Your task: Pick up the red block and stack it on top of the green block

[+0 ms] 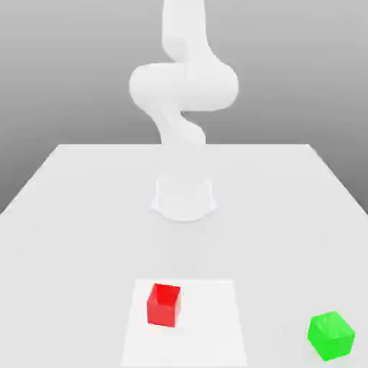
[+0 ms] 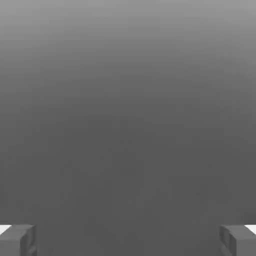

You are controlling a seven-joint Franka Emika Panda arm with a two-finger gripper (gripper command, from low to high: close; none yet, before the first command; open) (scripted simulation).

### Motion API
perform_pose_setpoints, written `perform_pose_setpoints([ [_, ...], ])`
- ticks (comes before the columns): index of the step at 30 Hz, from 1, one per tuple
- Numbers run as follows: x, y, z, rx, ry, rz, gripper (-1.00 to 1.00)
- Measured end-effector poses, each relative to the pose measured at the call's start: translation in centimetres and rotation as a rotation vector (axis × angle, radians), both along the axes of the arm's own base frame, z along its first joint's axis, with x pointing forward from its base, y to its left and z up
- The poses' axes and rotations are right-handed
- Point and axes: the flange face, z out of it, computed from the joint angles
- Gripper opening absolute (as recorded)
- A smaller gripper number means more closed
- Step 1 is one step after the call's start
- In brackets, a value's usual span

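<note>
Fingers (image 2: 19, 240) wide apart; pale table (image 1: 100, 237) against a grey gradient background (image 1: 79, 72).

Red block (image 1: 164, 305): bright saturated red, with the upper face a deeper red inside a brighter border; no pattern otherwise. Green block (image 1: 331, 336): vivid green, faces differing slightly in shade, the upper face faintly mottled lighter. Bench (image 1: 93, 237): pale grey, plain. Square panel (image 1: 208, 323): plain white, brighter than the bench. Robot arm (image 1: 183, 86): white with faint grey shading. Background (image 1: 72, 86): grey gradient, unpatterned. End effector (image 2: 128, 240): dark grey fingers with darker inner faces, white patches adjoining.
</note>
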Motion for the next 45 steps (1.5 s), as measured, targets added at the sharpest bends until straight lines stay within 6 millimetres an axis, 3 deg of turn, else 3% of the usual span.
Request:
perform_pose_setpoints([
  [5,5.2,-0.9,-11.6,0.015,0.182,-0.040,0.00],
  [10,7.0,-1.9,-23.1,0.031,0.355,-0.080,0.00],
  [14,6.3,-2.5,-32.1,0.045,0.493,-0.111,0.00],
  [19,2.9,-3.2,-42.5,0.065,0.665,-0.154,0.00],
  [26,1.6,-3.2,-50.9,0.070,0.713,-0.163,0.00],
  [27,1.6,-3.2,-51.5,0.070,0.713,-0.163,-1.00],
  [34,1.6,-3.2,-51.4,0.069,0.713,-0.163,-1.00],
  [40,1.7,-3.0,-46.0,0.067,0.713,-0.158,-1.00],
  [45,5.8,7.7,-43.8,-0.083,0.715,0.234,-1.00],
])
